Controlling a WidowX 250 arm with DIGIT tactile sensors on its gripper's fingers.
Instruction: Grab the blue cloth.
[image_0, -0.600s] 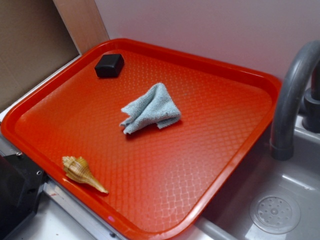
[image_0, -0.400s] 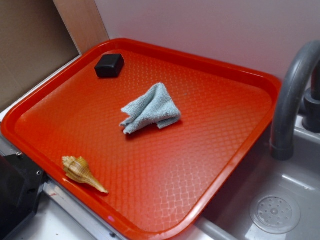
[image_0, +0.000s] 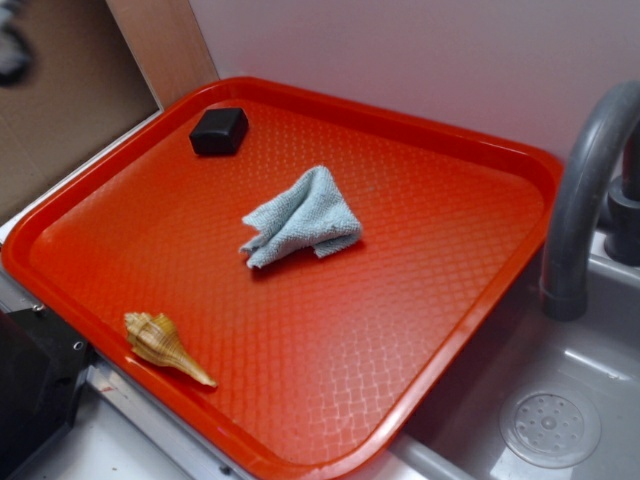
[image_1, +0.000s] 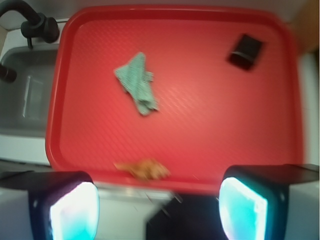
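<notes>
**A:** What did the exterior view show?

**B:** A red tray (image_0: 440, 330) sat beside a grey sink (image_0: 560, 400) with a curved grey faucet (image_0: 585, 190). The blue cloth (image_0: 302, 217) lay crumpled near the middle of the tray, touching nothing else. A black block (image_0: 219, 131) sat in the tray's far corner, and a tan seashell (image_0: 165, 345) lay near the front rim. Both were well apart from the cloth.

**A:** Had anything changed from a moment earlier?

**B:** Only one thing. A blurred grey shape (image_0: 12, 45) had appeared at the top left corner, where the earlier pictures showed nothing. It was probably part of the arm coming in, though it was too blurred to be sure. The cloth, block and shell had not shifted.

**A:** And the wrist view?

**B:** It looked down from high above the tray, slightly blurred. The gripper (image_1: 157, 210) was spread wide, with a fingertip at each bottom corner and nothing between them. The cloth lay far from the fingers, toward the sink side of the tray.

**A:** So how far along was the task?

**B:** Barely started, in my judgement. The approach had begun, but the cloth remained untouched, and the gripper had yet to descend over it.
</notes>
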